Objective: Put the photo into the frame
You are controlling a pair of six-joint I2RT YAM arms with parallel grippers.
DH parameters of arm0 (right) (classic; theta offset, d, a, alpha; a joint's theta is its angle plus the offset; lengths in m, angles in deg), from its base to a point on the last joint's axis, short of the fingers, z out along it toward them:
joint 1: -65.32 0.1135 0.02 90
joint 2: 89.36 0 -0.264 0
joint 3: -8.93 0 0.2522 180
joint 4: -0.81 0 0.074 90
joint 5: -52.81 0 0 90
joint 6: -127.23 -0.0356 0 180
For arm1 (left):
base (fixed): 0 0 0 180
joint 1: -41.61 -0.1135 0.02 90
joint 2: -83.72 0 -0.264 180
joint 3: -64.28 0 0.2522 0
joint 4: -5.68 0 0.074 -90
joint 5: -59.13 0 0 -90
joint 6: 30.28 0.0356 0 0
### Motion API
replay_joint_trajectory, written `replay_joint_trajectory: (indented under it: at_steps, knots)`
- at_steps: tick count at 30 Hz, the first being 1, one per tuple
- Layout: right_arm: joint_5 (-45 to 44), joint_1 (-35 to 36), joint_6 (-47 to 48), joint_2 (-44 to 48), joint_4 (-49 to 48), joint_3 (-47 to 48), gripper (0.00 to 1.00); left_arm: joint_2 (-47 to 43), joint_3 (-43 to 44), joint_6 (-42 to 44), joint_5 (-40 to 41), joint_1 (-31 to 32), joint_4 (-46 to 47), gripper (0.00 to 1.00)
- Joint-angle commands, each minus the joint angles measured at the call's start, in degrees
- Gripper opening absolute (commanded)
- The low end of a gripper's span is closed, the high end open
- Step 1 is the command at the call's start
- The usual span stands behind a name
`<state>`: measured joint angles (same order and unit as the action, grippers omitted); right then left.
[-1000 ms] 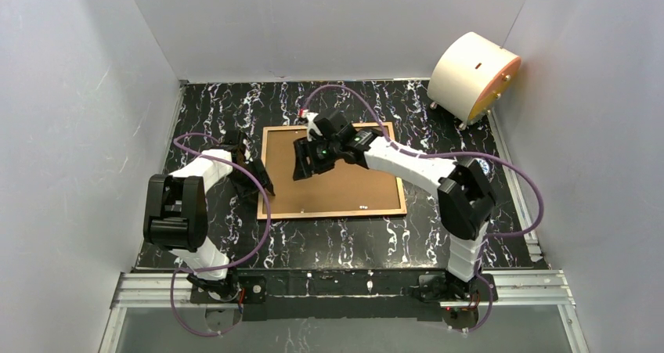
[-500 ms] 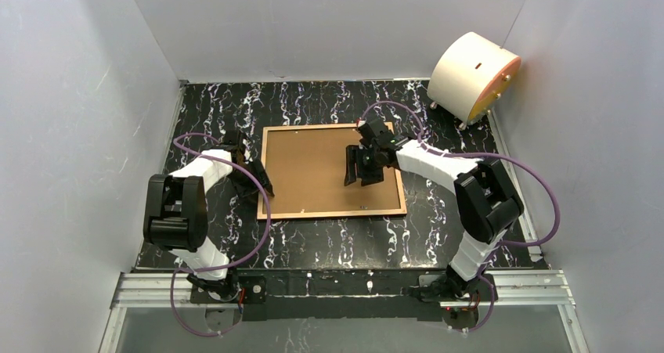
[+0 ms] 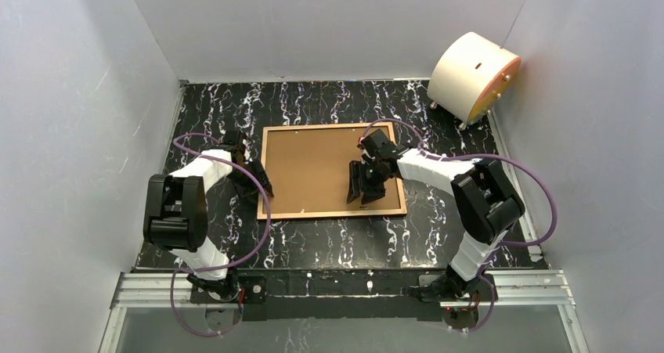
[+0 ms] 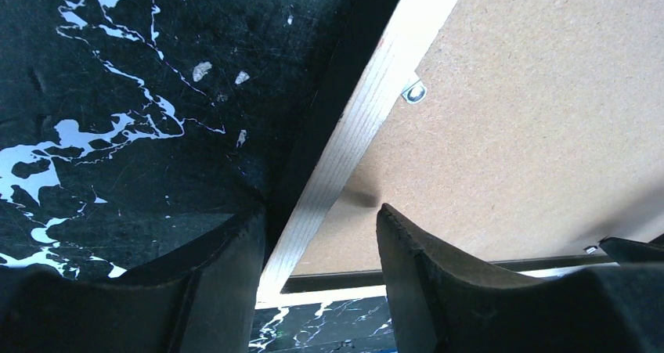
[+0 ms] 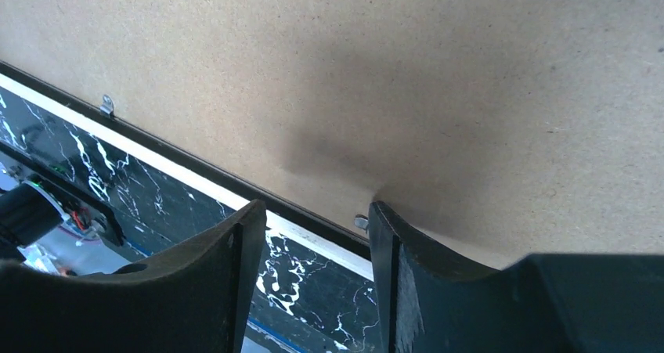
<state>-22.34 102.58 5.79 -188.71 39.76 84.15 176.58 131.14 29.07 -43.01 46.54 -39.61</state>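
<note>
Currently noted lying flat at centre of marbled table (image 3: 329, 243): frame (image 3: 329, 212), brown backing board (image 3: 313, 169) uppermost. Found at its left edge: left gripper (image 4: 321, 220), fingers parted either side of the pale wooden rail, not closed on it. Found over lower right of board: right gripper (image 5: 317, 212), fingers moderately apart, holding nothing, one tip beside a metal tab (image 5: 361, 222).

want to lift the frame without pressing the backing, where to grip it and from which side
Pinch the left rail of the frame from above, one finger outside, one over the backing board. The frame lies flat, so only that thin edge offers grip; the open left gripper straddles it.
</note>
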Motion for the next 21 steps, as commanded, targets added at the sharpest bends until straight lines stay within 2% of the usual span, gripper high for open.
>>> replay_joint_trajectory:
  at_steps: [1, 12, 21]
  knots:
    - [1.3, 0.1, -0.4, 2.1, -0.5, -1.3, 0.59, -0.3, -0.1, 0.0, -1.3, -0.1, 1.2, 0.51]
    - [5.3, 0.1, 2.0, 2.1, 0.7, -3.5, 0.59, 0.2, -0.2, 0.0, -1.3, -0.1, 1.6, 0.51]
    - [0.7, 0.1, 4.0, 2.2, 5.6, -3.8, 0.58, -0.1, -0.5, 0.0, -1.1, -0.1, 1.5, 0.51]
